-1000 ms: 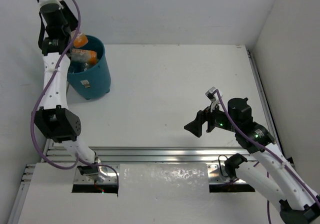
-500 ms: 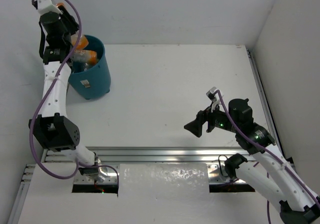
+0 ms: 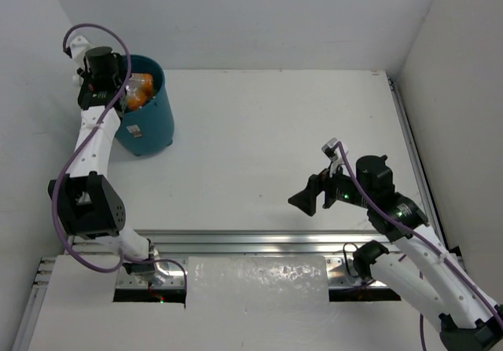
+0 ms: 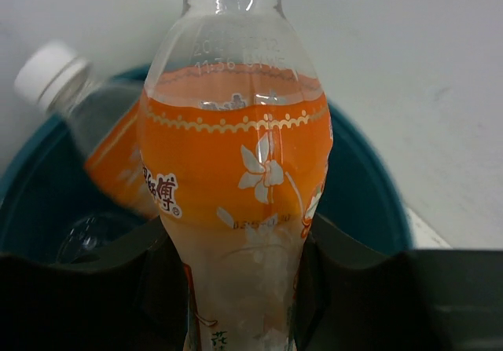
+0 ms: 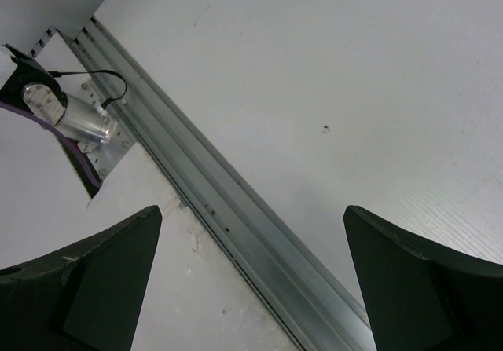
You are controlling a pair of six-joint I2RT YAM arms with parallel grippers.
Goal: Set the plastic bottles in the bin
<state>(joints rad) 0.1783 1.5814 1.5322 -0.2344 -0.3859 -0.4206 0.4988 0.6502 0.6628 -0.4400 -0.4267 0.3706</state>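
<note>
The teal-blue bin (image 3: 149,123) stands at the far left of the table. My left gripper (image 3: 128,92) is over its rim, shut on an orange-labelled plastic bottle (image 4: 236,186) that it holds above the bin's opening (image 4: 361,202). Another orange bottle with a white cap (image 4: 86,123) lies inside the bin, with a clear one below it (image 4: 86,237). My right gripper (image 3: 306,200) is open and empty, well above the bare table near the front rail; its fingers (image 5: 86,280) stand wide apart.
An aluminium rail (image 3: 259,241) runs along the table's near edge; it also shows in the right wrist view (image 5: 236,217). White walls close the table at the back, left and right. A white sheet (image 3: 259,284) lies in front of the rail.
My left arm has swung forward and down, bringing the gripper with the orange bottle from behind the bin to over its left rim. The right arm has barely moved.
</note>
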